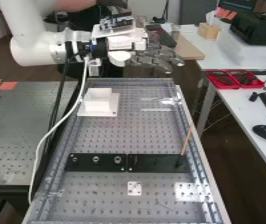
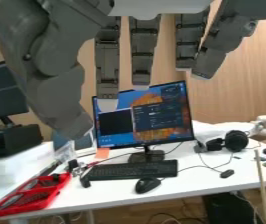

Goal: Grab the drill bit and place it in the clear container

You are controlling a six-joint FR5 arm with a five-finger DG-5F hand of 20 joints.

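Hovering nr. the far end of the counter [image 1: 104, 132], fingers [image 1: 150, 61] straight & spread apart, holding nil. Thin tan rod [image 1: 186, 142], poss. the drill bit, leans w/ lower end at RH black plate [image 1: 155, 163], high view.

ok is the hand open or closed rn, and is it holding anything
Hand: open, fingers relaxed and spread, holding nothing.
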